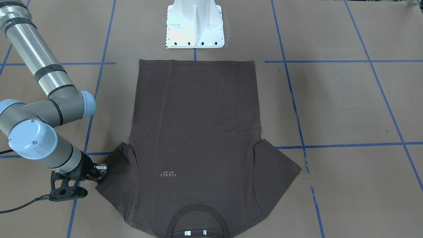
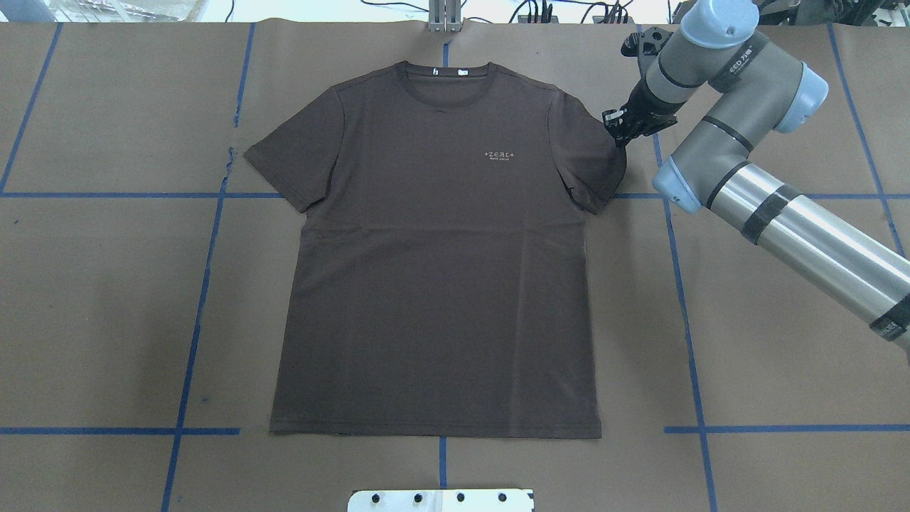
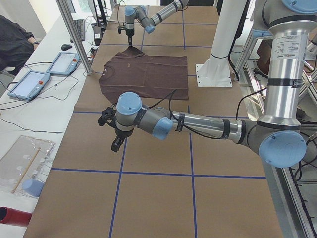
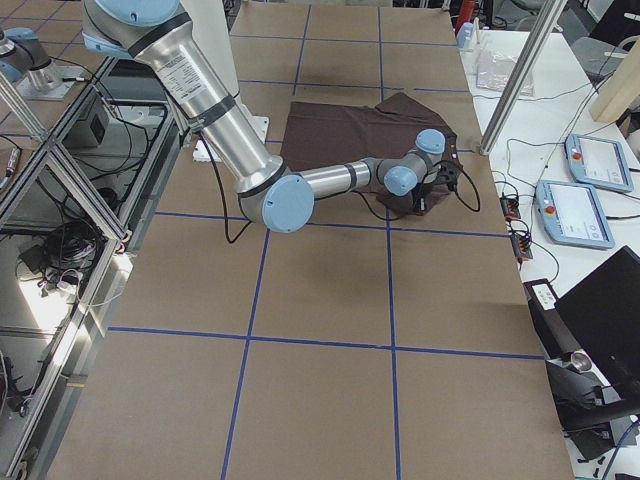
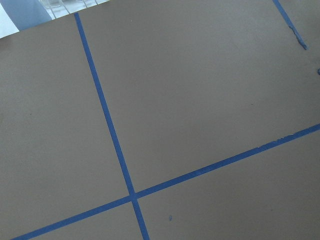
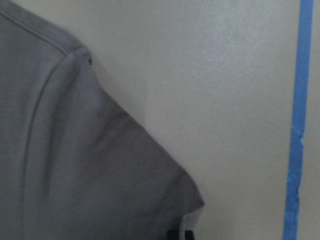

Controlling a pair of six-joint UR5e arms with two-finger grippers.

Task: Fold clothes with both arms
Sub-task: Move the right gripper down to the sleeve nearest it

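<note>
The brown-papered desk (image 2: 106, 284) is crossed by blue tape lines (image 2: 206, 284). The left arm (image 3: 198, 124) reaches over bare paper, well apart from the garment. The left hand (image 3: 116, 144) points down near a tape line; I cannot tell whether its fingers are apart or together. A white pedestal (image 2: 441, 500) is bolted near the hem.

The dark brown T-shirt (image 2: 434, 270) lies flat and front up in the middle of the desk. Both short sleeves are spread and the hem is toward the robot. The ribbed collar (image 2: 444, 105) is on the far side, with 2 white labels (image 2: 462, 72) inside. A small pale logo (image 2: 498, 156) sits on the chest.

The right arm (image 2: 803, 227) brings the right hand (image 2: 617, 128) to the outer edge of the sleeve on that side, touching the cloth. Whether it is clamped on the cloth cannot be told.
</note>
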